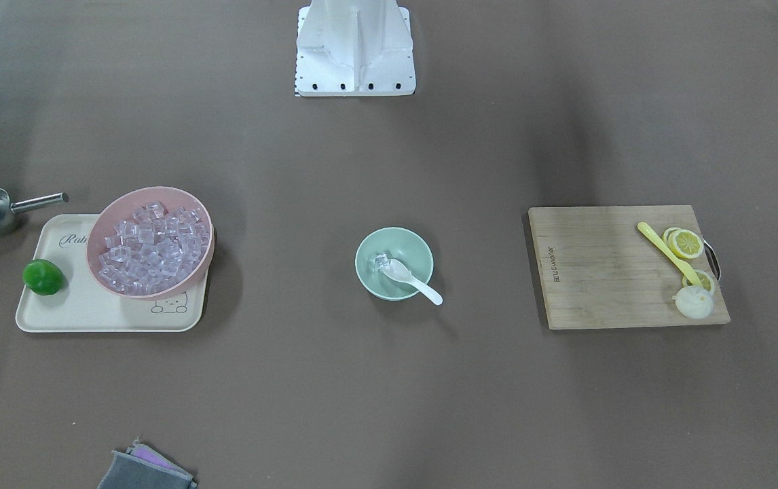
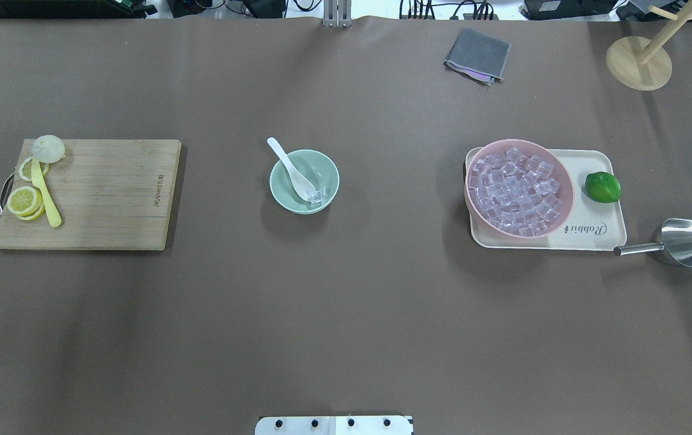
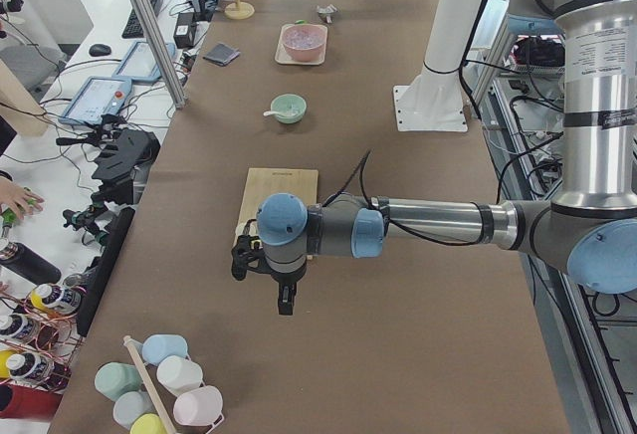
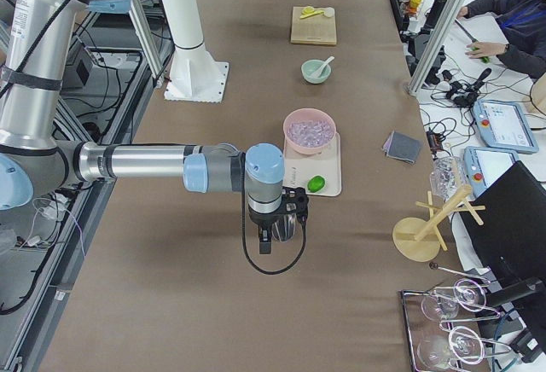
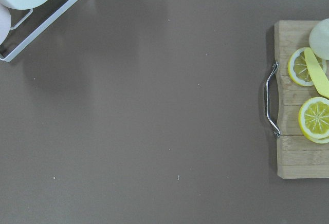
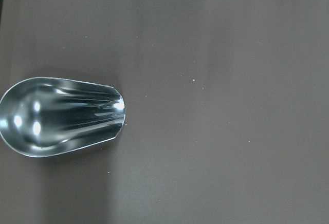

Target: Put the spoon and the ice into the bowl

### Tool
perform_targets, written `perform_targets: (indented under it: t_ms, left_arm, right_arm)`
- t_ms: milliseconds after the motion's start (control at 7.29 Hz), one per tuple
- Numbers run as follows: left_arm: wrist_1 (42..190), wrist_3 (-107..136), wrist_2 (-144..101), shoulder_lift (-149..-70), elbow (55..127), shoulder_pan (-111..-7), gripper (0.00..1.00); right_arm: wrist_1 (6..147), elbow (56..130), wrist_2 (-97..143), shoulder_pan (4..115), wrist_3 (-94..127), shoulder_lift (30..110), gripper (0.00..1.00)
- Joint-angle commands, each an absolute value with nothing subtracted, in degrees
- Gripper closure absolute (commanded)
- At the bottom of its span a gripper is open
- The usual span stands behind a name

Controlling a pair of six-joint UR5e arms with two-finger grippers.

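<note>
The mint-green bowl stands at the table's middle; it also shows in the overhead view. The white spoon lies in it, scoop inside and handle over the rim. One clear ice cube sits in the bowl beside the scoop. My left gripper hangs over bare table past the cutting board's end, seen only in the left side view; I cannot tell its state. My right gripper hangs above the metal scoop, seen only in the right side view; I cannot tell its state.
A pink bowl full of ice cubes and a lime sit on a cream tray. A wooden cutting board holds lemon slices, a yellow knife and a bun. A grey cloth lies at the far edge.
</note>
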State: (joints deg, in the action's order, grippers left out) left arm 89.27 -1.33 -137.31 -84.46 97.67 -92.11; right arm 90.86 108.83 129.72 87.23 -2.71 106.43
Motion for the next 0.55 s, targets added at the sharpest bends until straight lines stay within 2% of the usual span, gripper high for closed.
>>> perform_targets:
  t_ms: [0, 412]
  left_arm:
    - [89.3, -1.3, -137.3, -84.5, 97.6, -92.1, 0.01]
    - [89.3, -1.3, -137.3, -84.3, 97.6, -92.1, 0.01]
  right_arm:
    - [90.8, 108.8, 129.7, 87.2, -2.7, 106.4, 0.00]
    - [90.8, 108.9, 130.1, 87.1, -2.7, 106.3, 0.00]
